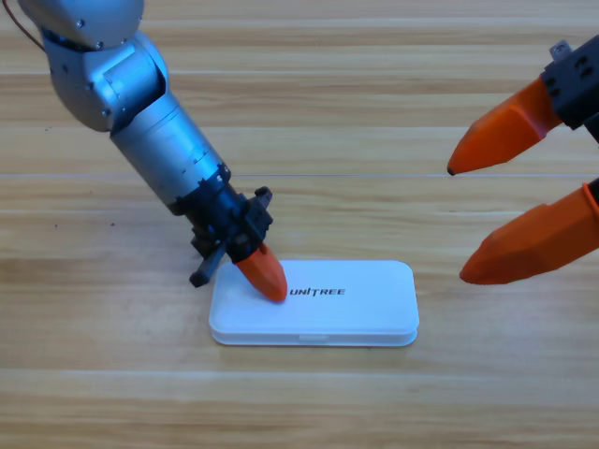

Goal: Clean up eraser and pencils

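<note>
We see the left gripper (271,286) pressing on the closed white case (356,313), its jaws together as far as we can tell, the right gripper (457,223) spread wide nearby; eraser and pencils, light and stiff, are out of sight, presumably inside.

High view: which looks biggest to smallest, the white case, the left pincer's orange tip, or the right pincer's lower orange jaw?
1. White case, closed on the table.
2. Right pincer's lower jaw; it sits nearer the camera, so its real size is unsure.
3. Left pincer's orange tip, resting on the case.
</note>
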